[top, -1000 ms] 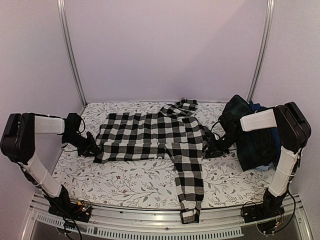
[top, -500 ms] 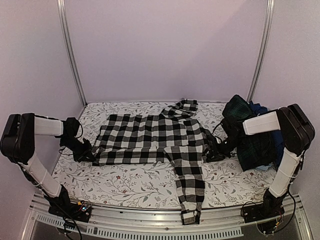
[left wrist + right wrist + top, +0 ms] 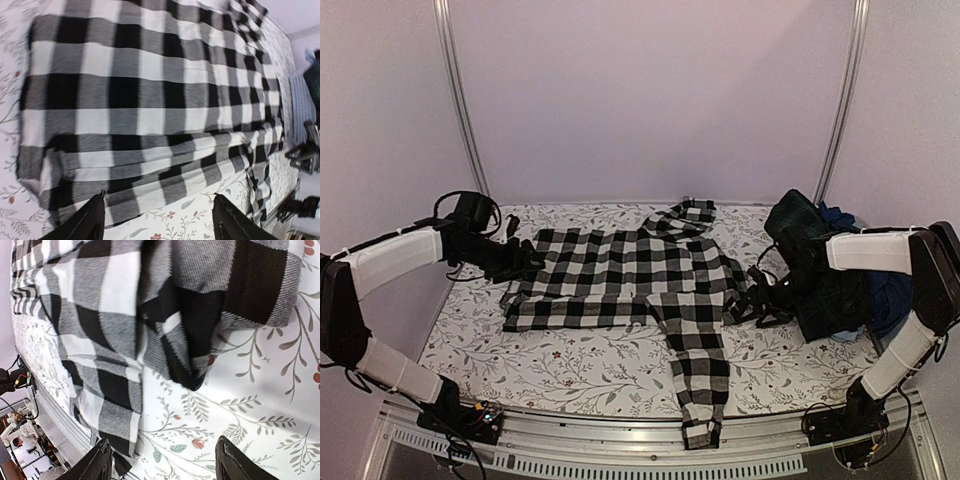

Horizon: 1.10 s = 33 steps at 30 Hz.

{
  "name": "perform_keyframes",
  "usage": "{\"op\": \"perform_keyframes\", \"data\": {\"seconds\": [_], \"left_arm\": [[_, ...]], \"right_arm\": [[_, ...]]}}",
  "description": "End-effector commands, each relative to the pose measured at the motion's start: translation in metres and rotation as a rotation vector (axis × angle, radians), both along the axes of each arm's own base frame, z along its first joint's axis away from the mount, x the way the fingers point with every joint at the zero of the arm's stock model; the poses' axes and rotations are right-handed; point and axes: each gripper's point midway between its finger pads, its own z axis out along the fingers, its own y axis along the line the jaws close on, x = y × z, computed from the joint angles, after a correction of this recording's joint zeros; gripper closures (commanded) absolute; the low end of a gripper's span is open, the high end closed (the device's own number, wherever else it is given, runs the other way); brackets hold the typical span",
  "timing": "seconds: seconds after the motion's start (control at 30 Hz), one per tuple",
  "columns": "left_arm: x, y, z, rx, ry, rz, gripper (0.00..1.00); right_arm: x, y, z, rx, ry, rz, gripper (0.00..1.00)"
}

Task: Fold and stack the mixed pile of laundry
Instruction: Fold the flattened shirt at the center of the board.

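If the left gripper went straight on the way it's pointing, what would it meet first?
Probably the checked shirt: the left gripper, jaws open, points at its near edge, though its height above it is unclear.

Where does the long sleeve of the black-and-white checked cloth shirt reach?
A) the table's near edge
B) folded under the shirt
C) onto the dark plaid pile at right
A: in the top view the black-and-white checked shirt lies spread, and its sleeve runs to the near edge of the floral-covered table.
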Motion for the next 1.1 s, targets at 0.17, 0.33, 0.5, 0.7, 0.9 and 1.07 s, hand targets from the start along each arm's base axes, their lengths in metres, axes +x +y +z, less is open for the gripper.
{"op": "perform_keyframes", "data": {"seconds": [0.17, 0.33, 0.5, 0.7, 0.9, 1.07], "left_arm": [[-0.079, -0.194, 0.054, -0.057, -0.369, -0.763, 0.23], [-0.138, -0.254, 0.043, -0.018, -0.4, -1.086, 0.24], [-0.185, -0.282, 0.033, -0.017, -0.463, -1.273, 0.24], [-0.216, -0.321, 0.034, -0.002, -0.54, -1.356, 0.23], [-0.265, -0.369, 0.0, 0.031, -0.518, -1.497, 0.27], [-0.301, -0.389, -0.034, 0.067, -0.497, -1.584, 0.3]], "right_arm": [[-0.02, 0.044, 0.051, 0.197, -0.086, 0.139, 0.3], [-0.015, 0.049, 0.056, 0.22, -0.096, 0.132, 0.28], [0.012, 0.033, 0.066, 0.218, -0.168, 0.07, 0.27], [0.055, 0.011, 0.088, 0.265, -0.245, -0.057, 0.27], [0.076, 0.004, 0.102, 0.283, -0.277, -0.105, 0.28], [0.066, 0.001, 0.109, 0.306, -0.282, -0.114, 0.28]]}}
